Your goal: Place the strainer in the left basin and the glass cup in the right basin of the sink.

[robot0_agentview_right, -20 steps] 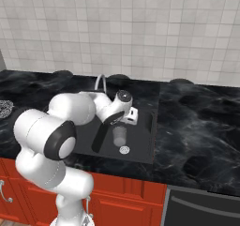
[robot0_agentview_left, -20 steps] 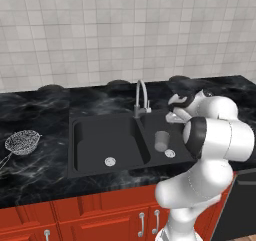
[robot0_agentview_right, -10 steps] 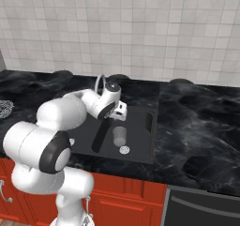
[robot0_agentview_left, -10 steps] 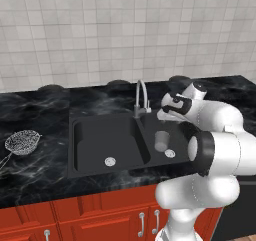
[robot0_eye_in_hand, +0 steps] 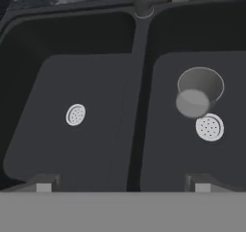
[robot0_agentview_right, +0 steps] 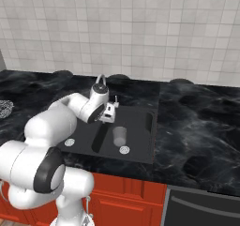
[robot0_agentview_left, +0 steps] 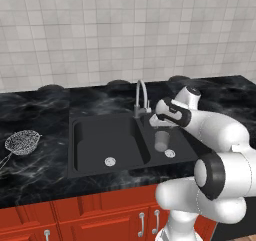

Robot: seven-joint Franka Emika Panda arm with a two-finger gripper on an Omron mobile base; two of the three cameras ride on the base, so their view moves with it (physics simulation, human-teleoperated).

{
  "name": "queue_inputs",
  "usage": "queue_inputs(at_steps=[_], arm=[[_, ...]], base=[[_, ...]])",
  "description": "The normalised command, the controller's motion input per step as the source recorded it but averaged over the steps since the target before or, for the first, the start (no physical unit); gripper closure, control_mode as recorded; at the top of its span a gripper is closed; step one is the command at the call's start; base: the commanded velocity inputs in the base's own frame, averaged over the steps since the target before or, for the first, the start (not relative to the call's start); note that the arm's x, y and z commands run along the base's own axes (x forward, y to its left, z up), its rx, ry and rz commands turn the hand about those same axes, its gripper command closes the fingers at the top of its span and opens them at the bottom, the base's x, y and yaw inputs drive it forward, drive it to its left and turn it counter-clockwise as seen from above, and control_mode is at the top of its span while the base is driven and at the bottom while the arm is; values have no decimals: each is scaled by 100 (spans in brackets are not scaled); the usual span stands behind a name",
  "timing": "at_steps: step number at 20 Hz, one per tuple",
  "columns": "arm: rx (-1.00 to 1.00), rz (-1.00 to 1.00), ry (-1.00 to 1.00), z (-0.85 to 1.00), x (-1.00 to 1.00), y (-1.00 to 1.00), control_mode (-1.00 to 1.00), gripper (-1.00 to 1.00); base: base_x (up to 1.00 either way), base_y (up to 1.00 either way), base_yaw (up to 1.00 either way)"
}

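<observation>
gripper (robot0_eye_in_hand: pixel 123 185) – jaws wide, empty | glass cup (robot0_eye_in_hand: pixel 199 97) upright below it in right basin (robot0_eye_in_hand: pixel 163 144) | strainer (robot0_agentview_left: pixel 22 141) far left on counter – light, springy mesh; take the rim or handle root

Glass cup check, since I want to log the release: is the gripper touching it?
Apart. In the hand view the glass cup stands alone in the right basin, well beyond the fingertips, and nothing sits between them.
</observation>
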Motion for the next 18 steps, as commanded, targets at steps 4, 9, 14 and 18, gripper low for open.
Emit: queue_inputs(at_steps=[4,9,14,18], arm=[[0,7,6,4,-2,45,-100,-100],[-3,2,9,2,0,32,-100,-100],[-6,-1,4,0,0,17,-100,-100],[-4,-1,0,0,0,11,-100,-100]], base=[[0,0,0],[0,0,0],[0,0,0],[0,0,0]])
